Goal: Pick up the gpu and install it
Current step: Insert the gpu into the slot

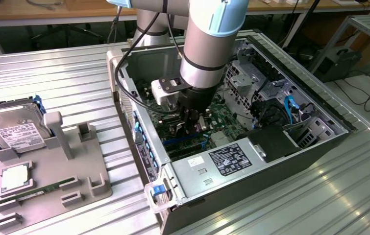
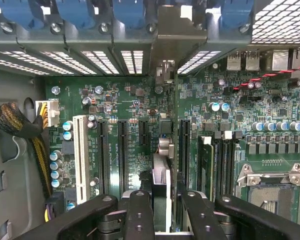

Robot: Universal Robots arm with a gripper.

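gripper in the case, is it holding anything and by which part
The gripper holds the gpu edge-on by its upper edge, fingers on either side, over the motherboard slots.

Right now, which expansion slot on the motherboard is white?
The long white slot nearest the yellow cable bundle; the other slots beside it are black.

A ribbed silver metal table (image 1: 61, 78) carries an open computer case (image 1: 237, 196) toward the exterior view's right and, at the exterior view's left, a grey holder tray (image 1: 47, 196) bearing a hard drive (image 1: 14, 133) and a memory stick (image 1: 37, 192).
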